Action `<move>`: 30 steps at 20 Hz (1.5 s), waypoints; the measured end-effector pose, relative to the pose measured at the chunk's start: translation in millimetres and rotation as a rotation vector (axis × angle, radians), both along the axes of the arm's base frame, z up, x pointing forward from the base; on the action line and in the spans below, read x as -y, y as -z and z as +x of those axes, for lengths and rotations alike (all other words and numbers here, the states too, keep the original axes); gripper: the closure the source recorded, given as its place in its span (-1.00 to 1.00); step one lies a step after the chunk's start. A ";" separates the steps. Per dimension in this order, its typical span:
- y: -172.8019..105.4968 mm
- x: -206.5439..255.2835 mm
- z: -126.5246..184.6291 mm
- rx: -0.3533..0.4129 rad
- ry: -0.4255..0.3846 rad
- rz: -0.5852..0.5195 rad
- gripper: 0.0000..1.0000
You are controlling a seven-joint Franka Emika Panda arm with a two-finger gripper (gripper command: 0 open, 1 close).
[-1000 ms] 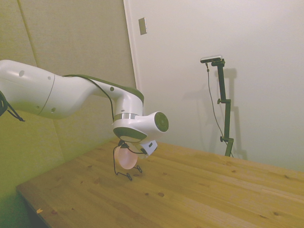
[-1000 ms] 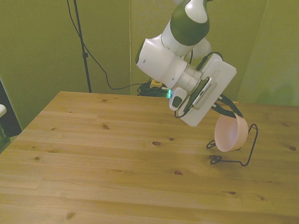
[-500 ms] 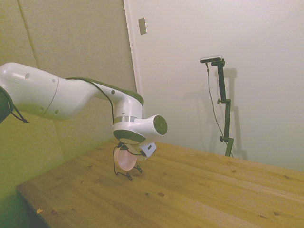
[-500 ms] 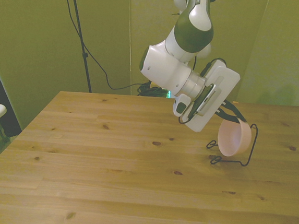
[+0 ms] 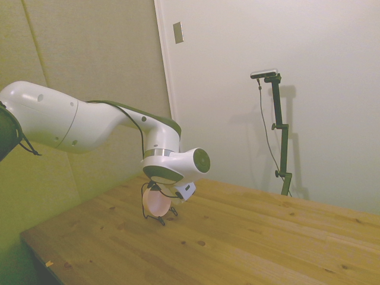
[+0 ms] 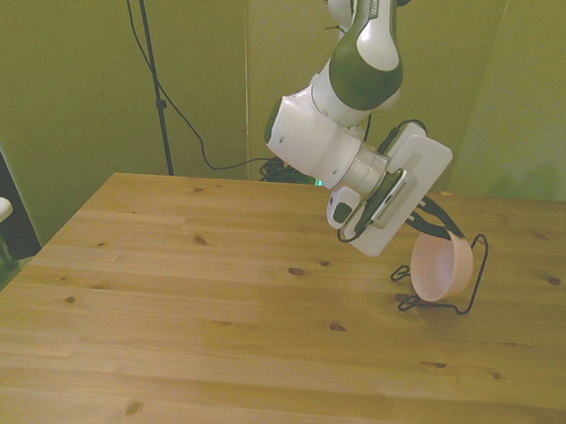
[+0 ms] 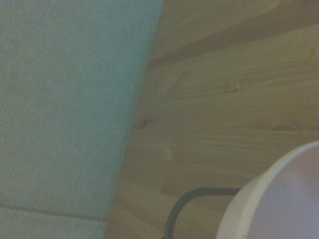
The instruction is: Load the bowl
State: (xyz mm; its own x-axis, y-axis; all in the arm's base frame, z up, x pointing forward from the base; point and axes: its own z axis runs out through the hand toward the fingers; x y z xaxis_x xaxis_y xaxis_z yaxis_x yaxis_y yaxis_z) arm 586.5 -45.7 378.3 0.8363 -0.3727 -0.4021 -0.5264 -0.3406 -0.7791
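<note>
The pale pink bowl (image 6: 442,269) is tipped on its side, with its opening toward the front view's left. It sits inside the thin black wire rack (image 6: 477,274) on the table's right part in the front view. My gripper (image 6: 444,227) reaches down at a slant from the white arm, shut on the bowl's upper rim. From the side, the bowl (image 5: 158,202) hangs just under the gripper (image 5: 155,189), within the rack (image 5: 144,208). Up close, the wrist view shows the bowl's rim (image 7: 279,199) and one curved wire of the rack (image 7: 197,194) over the wood.
The wooden table (image 6: 205,304) stretches wide toward the front view's left and front. A padded wall panel (image 7: 65,109) stands close behind the table's edge by the rack. A black stand with a cable (image 6: 147,61) rises behind the table's far left.
The arm has come down and shifted slightly toward the rack. The bowl has sunk lower, further into the wire rack, still held.
</note>
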 end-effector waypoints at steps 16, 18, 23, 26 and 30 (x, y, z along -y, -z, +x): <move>-12.8 20.3 -5.8 0.011 0.017 0.013 -1.00; -23.9 32.8 -11.4 0.021 0.029 0.009 -1.00; -55.6 63.4 -40.1 -0.006 0.116 -0.150 -1.00; -76.8 67.1 -65.1 -0.051 0.178 -0.287 -1.00; -96.6 52.5 -107.3 -0.090 0.238 -0.467 -1.00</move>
State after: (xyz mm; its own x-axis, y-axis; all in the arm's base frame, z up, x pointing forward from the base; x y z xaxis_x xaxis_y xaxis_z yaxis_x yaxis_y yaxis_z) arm 479.2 -98.1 474.9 0.6762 -0.7048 -0.2145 -0.6896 -0.5030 -0.5211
